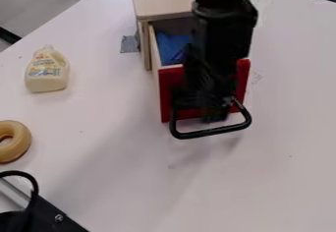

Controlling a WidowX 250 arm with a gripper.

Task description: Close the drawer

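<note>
The drawer [168, 93] has a red front and stands partly out of the wooden cabinet [160, 0], with blue cloth [172, 46] inside it. A black loop handle [211, 132] juts out from the red front. My gripper [211, 115] hangs down over the drawer front at the handle, its tips low between the red face and the handle's bar. The arm hides the middle of the front and the right part of the drawer's inside. Whether gripper and handle touch, I cannot tell.
A cream bottle [47, 70] lies at the left, with a tan ring [12, 141] at the left edge below it. Grey tape [130, 44] sits beside the cabinet on the white table [289, 142]. Black and metal equipment [39, 214] occupies the lower left corner.
</note>
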